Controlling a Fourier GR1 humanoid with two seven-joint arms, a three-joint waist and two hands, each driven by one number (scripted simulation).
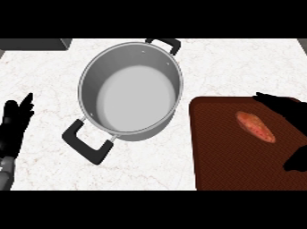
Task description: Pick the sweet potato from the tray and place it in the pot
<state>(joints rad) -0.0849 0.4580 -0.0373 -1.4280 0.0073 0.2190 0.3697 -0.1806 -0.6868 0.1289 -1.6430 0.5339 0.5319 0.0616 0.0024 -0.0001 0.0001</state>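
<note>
A reddish-orange sweet potato point(255, 126) lies on the dark brown tray point(225, 159) at the right. My right hand point(302, 120) hovers over the tray just right of the sweet potato, fingers spread above it and thumb low at the right edge, open and not closed on it. A steel pot point(130, 91) with black handles stands in the middle of the white counter, nothing inside it. My left hand point(10, 129) rests open at the left edge, fingers pointing up.
The pot's near black handle point(86, 143) sticks out toward the lower left, the far one point(167, 44) toward the top. A grey block point(30, 43) sits at the counter's back left corner.
</note>
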